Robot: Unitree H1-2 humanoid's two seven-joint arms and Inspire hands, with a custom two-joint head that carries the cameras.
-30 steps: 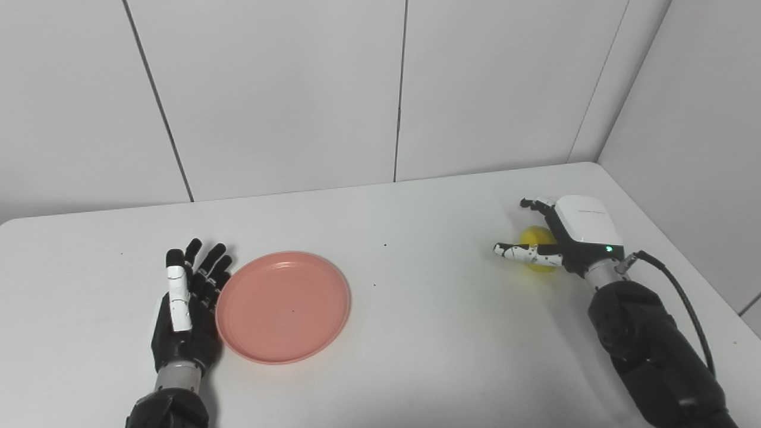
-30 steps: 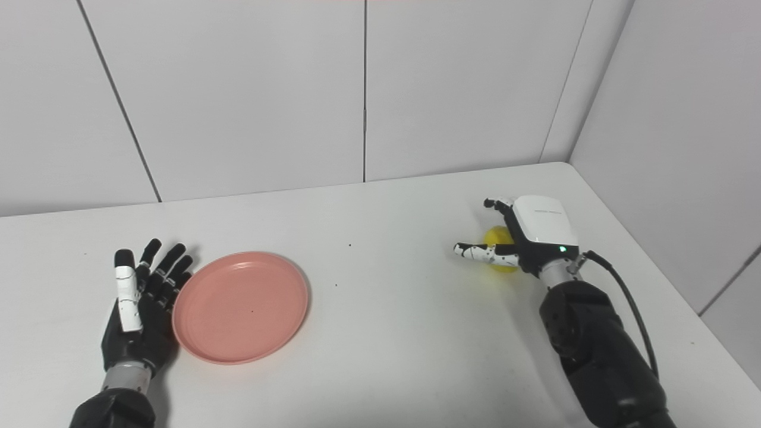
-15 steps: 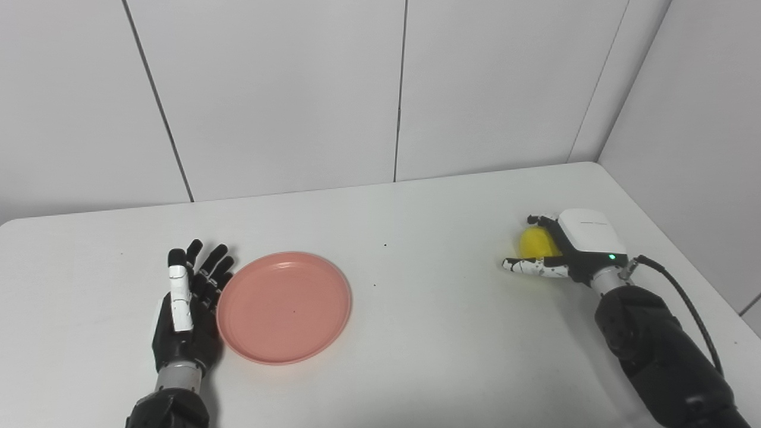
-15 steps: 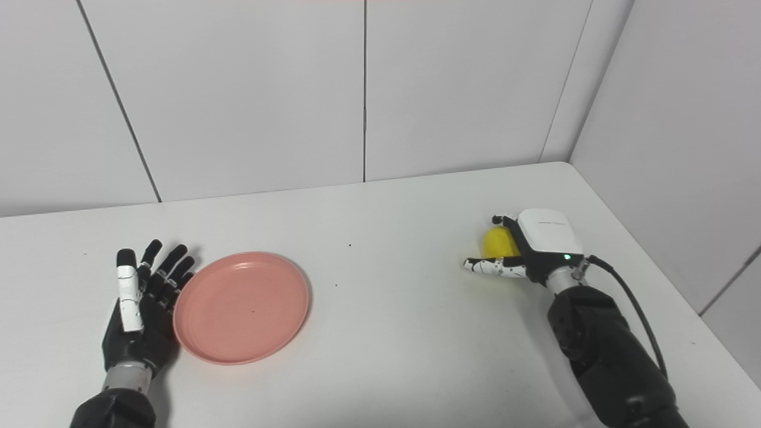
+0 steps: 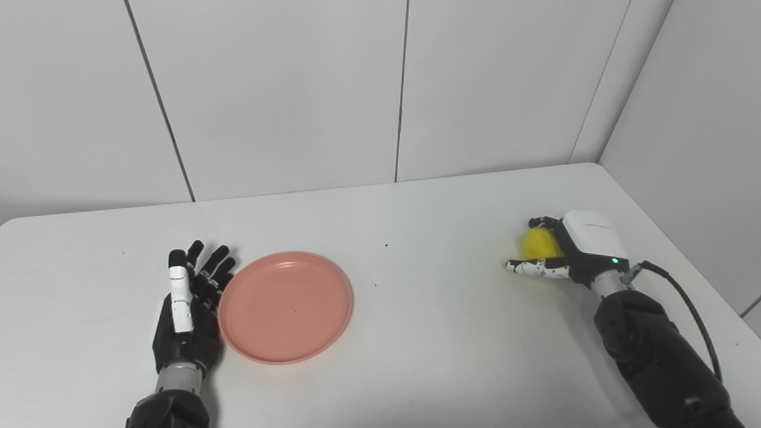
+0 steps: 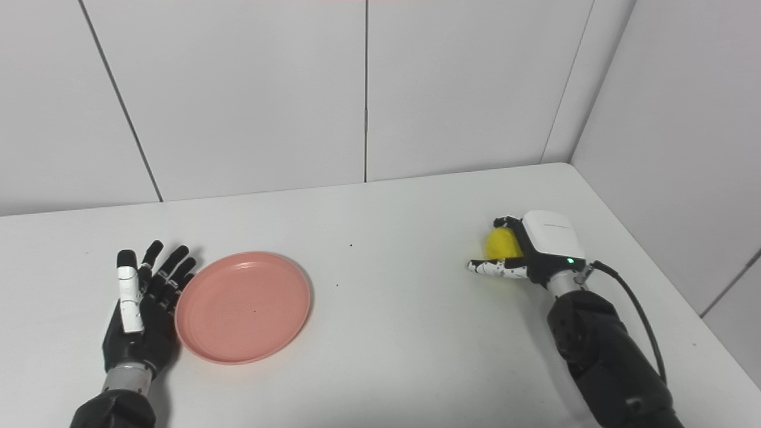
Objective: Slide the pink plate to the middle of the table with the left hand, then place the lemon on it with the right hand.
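The pink plate [image 5: 285, 306] lies flat on the white table [image 5: 428, 339], left of the middle. My left hand [image 5: 185, 312] rests palm-up and open against the plate's left rim, fingers spread and pointing away from me. The yellow lemon [image 5: 537, 244] sits on the table at the far right. My right hand [image 5: 574, 252] is cupped around it: the fingers [image 6: 502, 222] curl over its far side and the thumb [image 6: 490, 268] lies stretched out straight along its near side. The hand's white back hides the lemon's right part.
White wall panels stand close behind the table and along its right side. A black cable [image 5: 684, 297] loops from the right wrist. The table's right edge [image 5: 684, 249] runs just beyond the right hand.
The right hand has come down and a little nearer around the lemon, its fingers curling over the far side. The left hand and the plate have stayed where they were.
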